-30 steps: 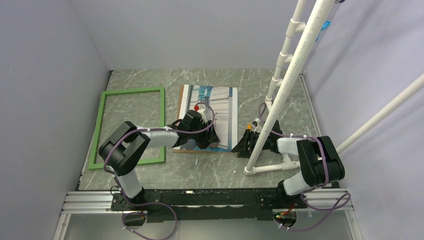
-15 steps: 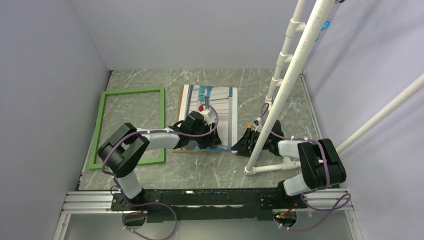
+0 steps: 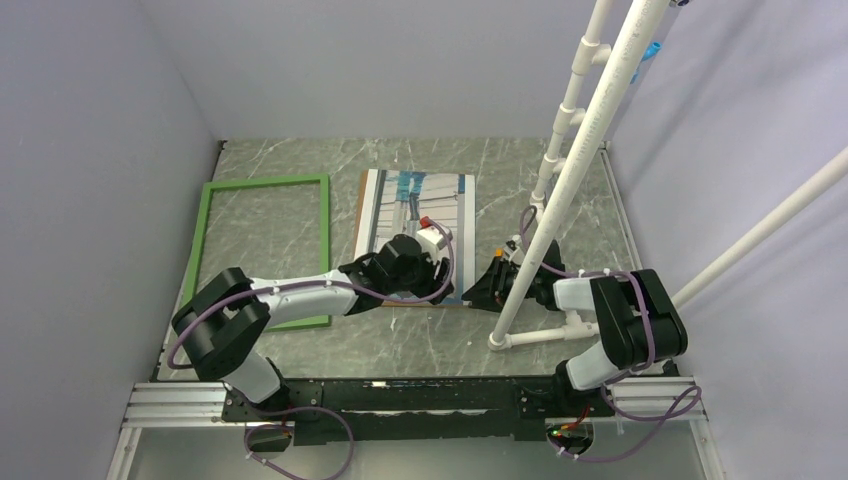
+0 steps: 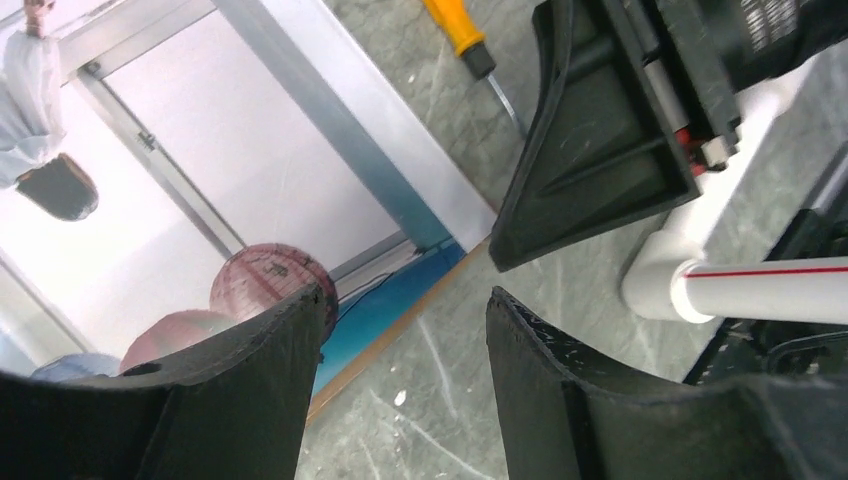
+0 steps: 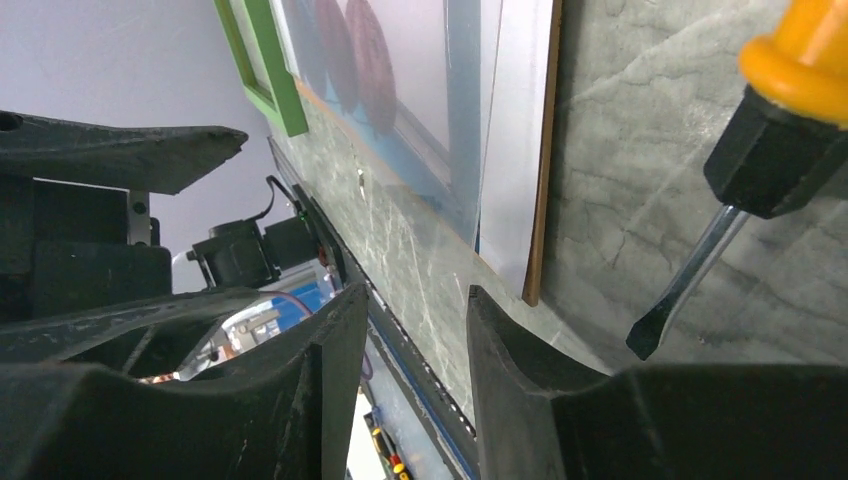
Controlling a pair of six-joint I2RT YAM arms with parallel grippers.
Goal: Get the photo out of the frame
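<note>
The photo (image 3: 420, 200) lies face up on a brown backing board (image 4: 388, 338) in the middle of the table. The empty green frame (image 3: 265, 182) lies flat to its left, apart from it. My left gripper (image 3: 445, 285) hovers low over the photo's near right corner, open, nothing between its fingers (image 4: 270, 400). In the left wrist view one finger is over the dark red balloons (image 4: 265, 280) and the other over bare table. My right gripper (image 3: 480, 288) sits low just right of that corner, facing it, jaws apart and empty. The right wrist view shows the photo (image 5: 420, 90) and the board edge (image 5: 540, 220).
An orange-handled screwdriver (image 5: 740, 190) lies on the table beside the board's right edge, close to the right gripper. A white PVC pipe stand (image 3: 560, 170) rises at the right, its base (image 4: 740, 285) beside the right arm. Grey walls enclose the table.
My left arm has raised its gripper a little over the photo's near right corner. The right gripper's jaws have narrowed; it has stayed in place.
</note>
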